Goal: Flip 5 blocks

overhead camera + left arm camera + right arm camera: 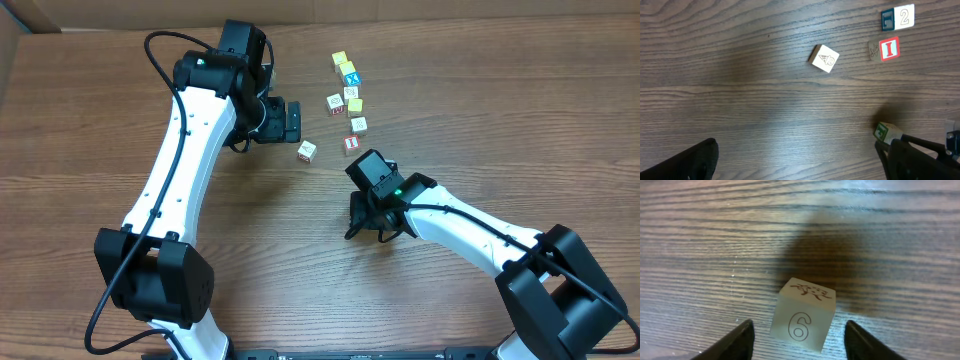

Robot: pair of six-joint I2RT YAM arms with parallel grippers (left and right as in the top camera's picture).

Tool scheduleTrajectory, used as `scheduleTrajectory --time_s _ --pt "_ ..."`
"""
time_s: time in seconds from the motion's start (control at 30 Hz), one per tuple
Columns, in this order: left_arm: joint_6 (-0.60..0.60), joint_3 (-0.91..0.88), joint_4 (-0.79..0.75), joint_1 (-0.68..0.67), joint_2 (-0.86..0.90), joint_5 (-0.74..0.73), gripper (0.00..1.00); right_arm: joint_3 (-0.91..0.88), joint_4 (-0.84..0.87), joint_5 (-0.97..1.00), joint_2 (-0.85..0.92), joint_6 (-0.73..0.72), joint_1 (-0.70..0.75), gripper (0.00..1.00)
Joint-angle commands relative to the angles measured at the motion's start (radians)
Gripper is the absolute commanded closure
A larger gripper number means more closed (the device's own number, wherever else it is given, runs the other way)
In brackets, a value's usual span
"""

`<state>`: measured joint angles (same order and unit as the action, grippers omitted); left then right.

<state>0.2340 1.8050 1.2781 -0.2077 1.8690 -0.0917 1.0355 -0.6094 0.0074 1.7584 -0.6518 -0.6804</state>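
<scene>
A pale block with an outlined 6 on its near face rests on the table between my right gripper's fingers. There is a gap on each side, so the gripper is open; from overhead, the right gripper hides this block. My left gripper is wide open over bare wood, with a green-lettered block just beyond its right finger. Ahead of it lie a cream block, a red-bordered I block and a 2 block. Overhead, the left gripper is near a lone block.
A cluster of several small cubes, some yellow-topped and one blue-topped, sits at the back right of centre. The left arm stretches up the table's left half; the right arm reaches in from the lower right.
</scene>
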Motion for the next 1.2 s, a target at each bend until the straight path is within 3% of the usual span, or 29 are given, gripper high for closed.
scheduleTrajectory --time_s 0.0,0.17,0.33,0.5,0.57,0.63,0.67,0.77,1.17 --pt "0.014 -0.003 0.000 0.002 0.024 0.014 0.00 0.014 0.013 0.006 0.004 0.006 0.001 0.35" --pt "0.014 -0.003 -0.004 0.002 0.024 0.022 0.00 0.088 -0.010 -0.037 0.003 0.032 0.033 0.32" --pt "0.018 -0.003 -0.006 0.000 0.024 0.013 0.03 0.257 -0.158 -0.047 0.003 0.047 0.109 0.30" --pt "0.033 -0.003 -0.007 -0.015 0.024 0.013 0.23 0.378 -0.283 -0.067 0.003 0.055 0.193 0.27" --pt "0.032 -0.003 -0.012 -0.023 0.024 0.013 0.43 0.386 -0.291 -0.090 0.003 0.055 0.225 0.27" --pt "0.032 -0.003 -0.018 -0.028 0.024 0.014 0.80 0.386 -0.295 -0.111 0.004 0.055 0.256 0.27" --pt "0.033 -0.003 -0.020 -0.030 0.024 0.014 0.95 0.386 -0.298 -0.117 0.004 0.055 0.268 0.21" --pt "0.034 -0.003 -0.027 -0.035 0.024 0.014 0.96 0.386 -0.302 -0.118 0.004 0.055 0.286 0.00" --pt "0.034 -0.003 -0.042 -0.047 0.024 0.086 0.91 0.386 -0.309 -0.114 0.010 0.054 0.286 0.00"
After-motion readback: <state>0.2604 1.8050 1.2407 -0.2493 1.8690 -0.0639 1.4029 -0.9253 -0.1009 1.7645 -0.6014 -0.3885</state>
